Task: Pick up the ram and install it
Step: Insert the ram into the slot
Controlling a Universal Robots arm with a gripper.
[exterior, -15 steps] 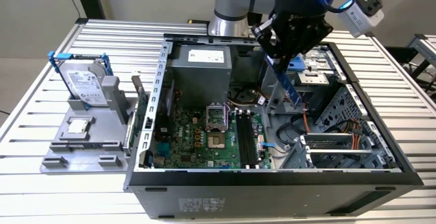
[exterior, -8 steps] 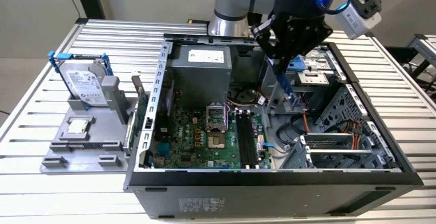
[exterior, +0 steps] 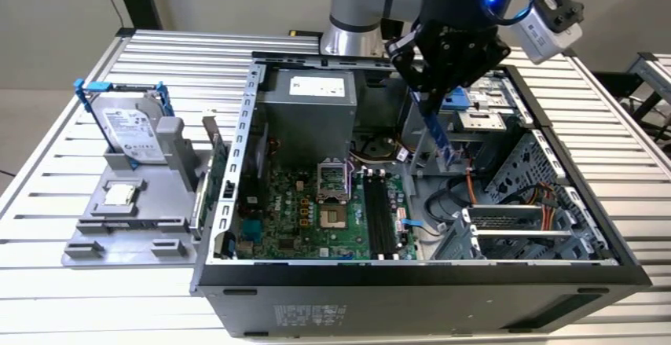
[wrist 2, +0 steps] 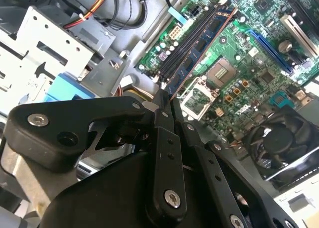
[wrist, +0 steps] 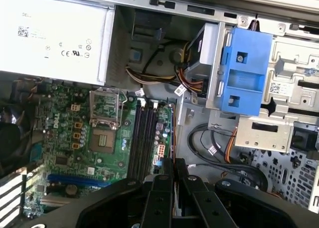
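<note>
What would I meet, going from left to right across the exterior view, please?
The hard drive in its blue frame → CPU socket → memory slots → the ram, clamped in the gripper above the open case → metal drive cage.

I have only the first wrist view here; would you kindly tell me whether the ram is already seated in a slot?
Observer: No; in the exterior view the gripper holds the ram by one end, hanging lengthwise down to the right of the motherboard.
Operator: Thank you. Is anything standing outside the case?
Observer: A hard drive in a blue frame stands on a grey stand, at the exterior view's left.
Operator: Is anything else on it?
Observer: A small square processor chip lies flat on it.
</note>
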